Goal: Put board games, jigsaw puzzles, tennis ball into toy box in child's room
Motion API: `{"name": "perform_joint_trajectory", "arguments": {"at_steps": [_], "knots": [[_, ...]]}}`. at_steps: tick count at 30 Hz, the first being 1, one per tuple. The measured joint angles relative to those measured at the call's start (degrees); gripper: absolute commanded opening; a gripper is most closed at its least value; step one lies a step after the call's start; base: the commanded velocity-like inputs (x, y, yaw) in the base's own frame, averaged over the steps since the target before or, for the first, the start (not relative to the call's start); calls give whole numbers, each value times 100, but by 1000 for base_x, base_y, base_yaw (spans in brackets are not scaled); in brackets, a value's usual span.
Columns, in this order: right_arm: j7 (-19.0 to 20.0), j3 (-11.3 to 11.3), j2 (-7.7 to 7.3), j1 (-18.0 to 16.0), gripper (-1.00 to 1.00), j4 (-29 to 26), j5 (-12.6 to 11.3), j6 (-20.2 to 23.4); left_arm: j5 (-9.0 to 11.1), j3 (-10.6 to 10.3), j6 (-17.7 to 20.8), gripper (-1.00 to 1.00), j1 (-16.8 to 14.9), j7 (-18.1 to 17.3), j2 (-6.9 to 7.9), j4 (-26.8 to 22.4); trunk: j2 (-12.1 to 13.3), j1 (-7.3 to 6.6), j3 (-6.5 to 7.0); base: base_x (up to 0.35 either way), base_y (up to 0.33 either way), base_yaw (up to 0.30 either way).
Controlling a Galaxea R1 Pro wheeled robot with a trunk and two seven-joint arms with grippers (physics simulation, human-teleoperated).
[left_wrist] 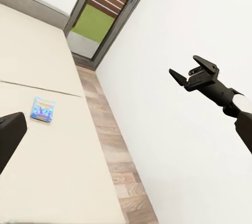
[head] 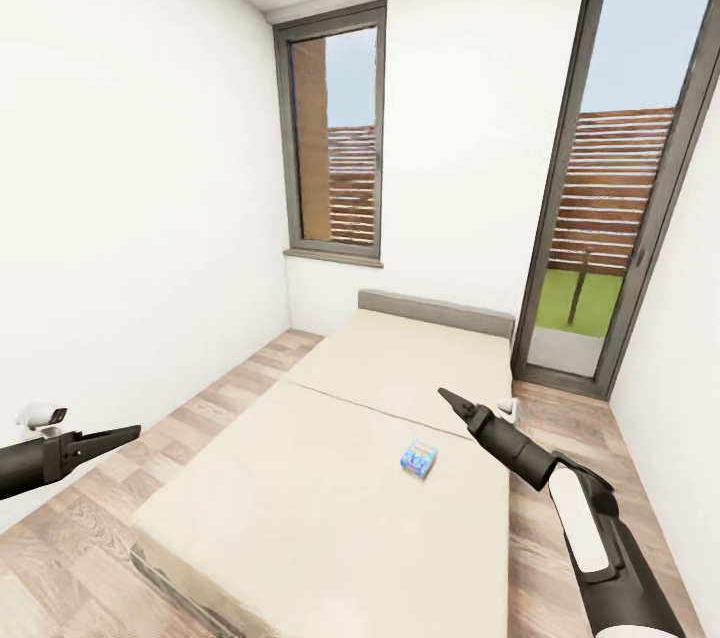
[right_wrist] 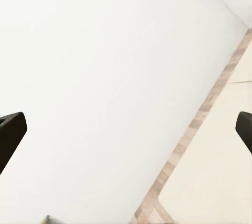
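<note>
- A beige bed (head: 330,478) is seen running away from the camera toward the far wall, with a grey headboard (head: 435,311) at its far end and a seam across its middle.
- One board game (head: 419,457), a small blue box, is seen lying flat on the near half of the bed, toward the bed's right side and well in from every edge; in the left wrist view it (left_wrist: 43,109) lies just on the near side of the seam.
- A strip of wooden floor (head: 215,398) is left open between the bed and the left wall; a narrower strip lies between the bed and the right wall.
- The near left corner of the bed is seen close to the lower edge of the head view; its near right corner is cut off.
- The right gripper (head: 452,402) is held above the bed's right edge, near the board game but apart from it. Its fingers are seen spread apart in the left wrist view (left_wrist: 193,72) and nothing is held between them.
- The left gripper (head: 118,437) is held over the floor by the left wall, well apart from the bed. Its fingers look drawn to a point in the head view, but whether they are together cannot be told.
- A tall glazed door (head: 620,208) and a window (head: 335,133) are set in the far wall.
</note>
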Motion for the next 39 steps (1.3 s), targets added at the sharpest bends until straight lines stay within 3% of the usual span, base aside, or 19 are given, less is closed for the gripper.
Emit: {"name": "perform_joint_trajectory", "arguments": {"at_steps": [39], "knots": [[0, 0, -5, 0, 100, 4, 0, 5, 1, 0, -6, 100, 0, 0, -44, 0, 0, 0, 183, -72, -69, 246]]}}
